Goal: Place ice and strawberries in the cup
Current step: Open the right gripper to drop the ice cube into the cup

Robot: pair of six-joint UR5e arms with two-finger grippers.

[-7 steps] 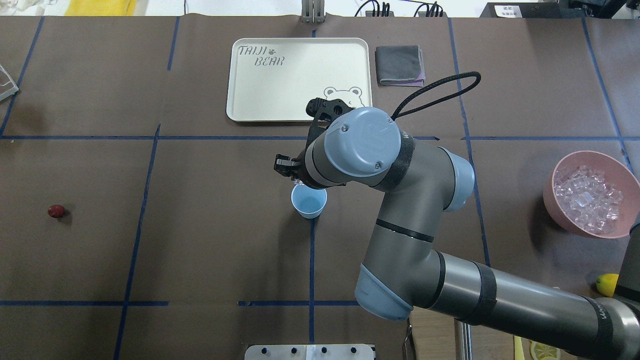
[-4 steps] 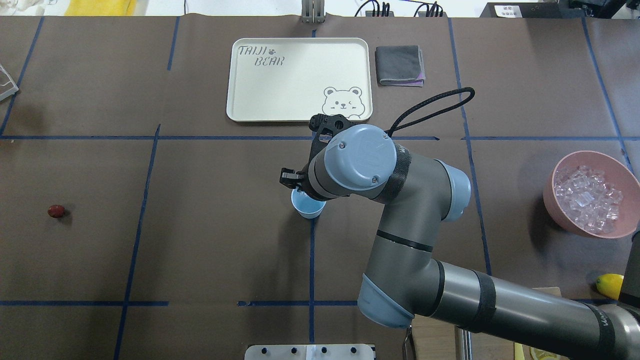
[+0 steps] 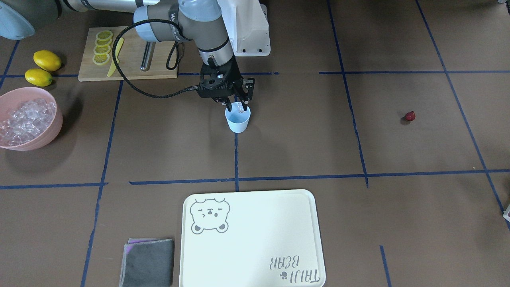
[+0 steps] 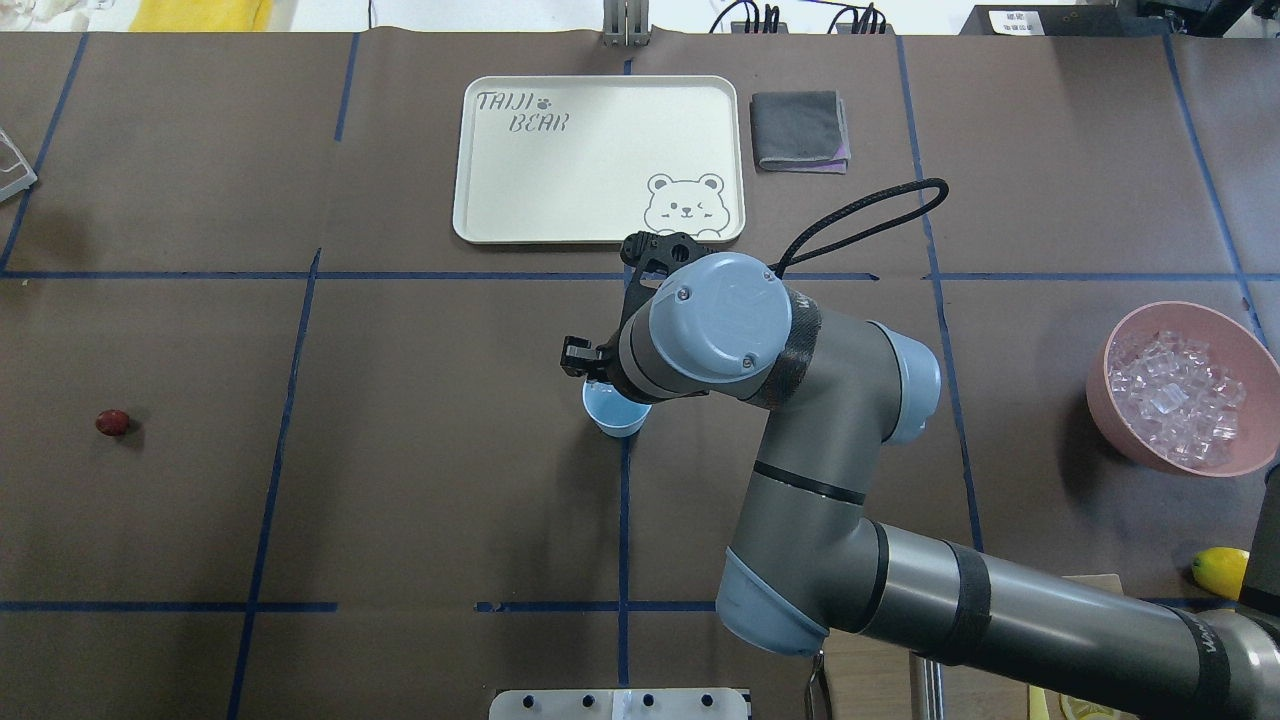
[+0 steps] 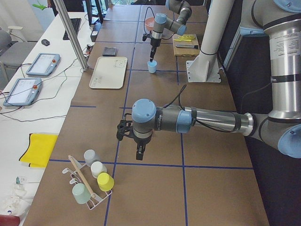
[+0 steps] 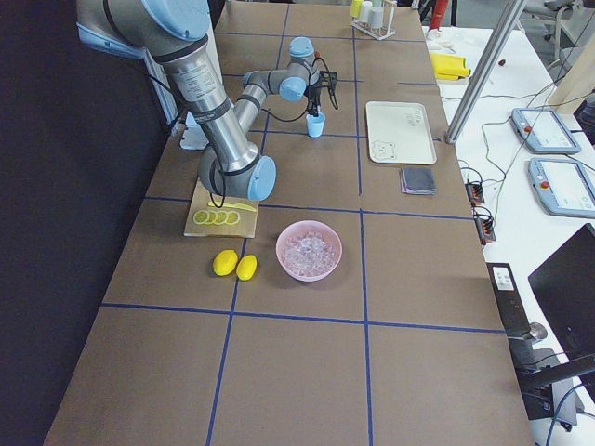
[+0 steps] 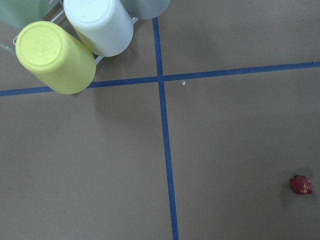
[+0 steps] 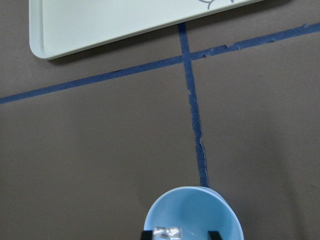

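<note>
The light blue cup [image 3: 238, 121] stands at the table's middle; it also shows in the overhead view [image 4: 612, 415] and the right wrist view [image 8: 200, 215]. My right gripper [image 3: 238, 107] hangs just over its rim, open, letting go of a clear ice cube [image 8: 167, 232]. More ice [image 3: 26, 119] fills the pink bowl [image 3: 55, 119]. The small dark red strawberry [image 4: 112, 422] lies alone far on the left side and shows in the left wrist view [image 7: 301, 185]. My left gripper [image 5: 139, 154] hovers near it; I cannot tell whether it is open or shut.
A cream bear tray [image 4: 560, 190] and a grey cloth [image 4: 800, 130] lie beyond the cup. Two lemons [image 3: 47, 59] and a cutting board [image 3: 131, 59] with lemon slices sit near the robot's base. A rack of upturned cups [image 7: 55, 57] stands at the left end.
My right gripper has moved down and toward the cup with the ice cube, and now covers part of the cup's rim in the overhead view. The strawberry has not moved.
</note>
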